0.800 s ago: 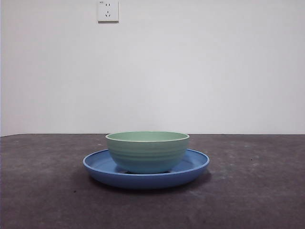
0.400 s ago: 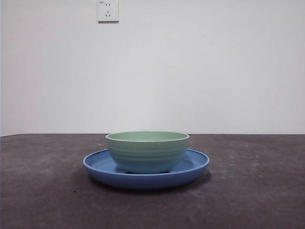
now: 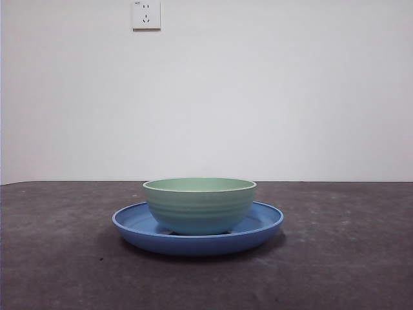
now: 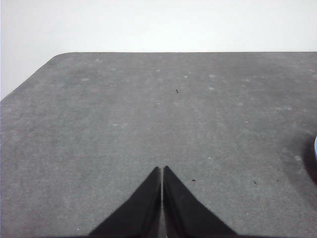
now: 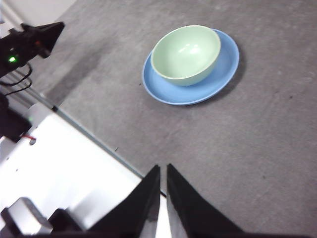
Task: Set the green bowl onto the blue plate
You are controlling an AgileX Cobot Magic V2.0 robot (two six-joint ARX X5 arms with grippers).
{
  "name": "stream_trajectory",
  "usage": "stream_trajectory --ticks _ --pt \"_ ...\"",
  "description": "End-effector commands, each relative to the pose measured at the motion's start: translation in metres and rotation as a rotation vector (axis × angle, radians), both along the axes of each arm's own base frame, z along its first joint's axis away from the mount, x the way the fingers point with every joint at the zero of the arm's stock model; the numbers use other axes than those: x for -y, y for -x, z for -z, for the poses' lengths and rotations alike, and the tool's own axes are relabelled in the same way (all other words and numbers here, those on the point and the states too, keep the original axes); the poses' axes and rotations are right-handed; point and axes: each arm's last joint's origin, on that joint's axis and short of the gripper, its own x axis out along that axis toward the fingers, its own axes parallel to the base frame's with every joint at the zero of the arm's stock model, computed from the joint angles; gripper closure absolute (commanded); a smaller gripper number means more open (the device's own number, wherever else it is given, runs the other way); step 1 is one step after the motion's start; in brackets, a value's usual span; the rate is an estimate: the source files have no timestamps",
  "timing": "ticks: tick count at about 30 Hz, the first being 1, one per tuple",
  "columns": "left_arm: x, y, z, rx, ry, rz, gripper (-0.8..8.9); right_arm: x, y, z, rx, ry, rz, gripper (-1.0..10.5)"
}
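Note:
The green bowl (image 3: 199,205) stands upright inside the blue plate (image 3: 261,226) on the dark table, near the middle in the front view. The right wrist view shows the bowl (image 5: 186,53) sitting in the plate (image 5: 225,69), far from my right gripper (image 5: 163,168), which is shut, empty and held high near the table's edge. My left gripper (image 4: 162,169) is shut and empty over bare table; only a sliver of the plate (image 4: 315,148) shows at that picture's edge. Neither arm shows in the front view.
The table (image 3: 348,258) is dark grey with a white wall behind and a wall socket (image 3: 146,14). In the right wrist view the table's edge (image 5: 94,136) borders a white base (image 5: 64,168), and the other arm (image 5: 29,42) shows, black with a green light.

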Motion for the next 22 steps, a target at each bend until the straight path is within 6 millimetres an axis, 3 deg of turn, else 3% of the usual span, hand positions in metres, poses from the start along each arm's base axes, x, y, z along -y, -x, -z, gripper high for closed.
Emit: stream_trajectory --ticks 1,5,8,13,22 --pt "0.0 -0.001 0.008 -0.026 0.001 -0.006 8.07 0.001 0.0 -0.005 0.08 0.032 0.004 9.3" --pt "0.0 -0.001 0.008 -0.026 0.001 -0.006 8.07 -0.001 -0.013 -0.007 0.284 0.044 0.045 9.3" --pt "0.0 -0.001 0.008 -0.026 0.001 -0.006 8.07 0.0 -0.027 0.005 0.458 0.03 0.125 9.3" --pt "0.0 -0.001 0.008 -0.026 0.001 -0.006 8.07 0.007 -0.048 0.05 0.623 0.082 0.338 9.3" --pt "0.0 -0.001 0.008 -0.026 0.001 -0.006 8.07 0.015 -0.074 0.132 0.676 0.152 0.589 9.3"
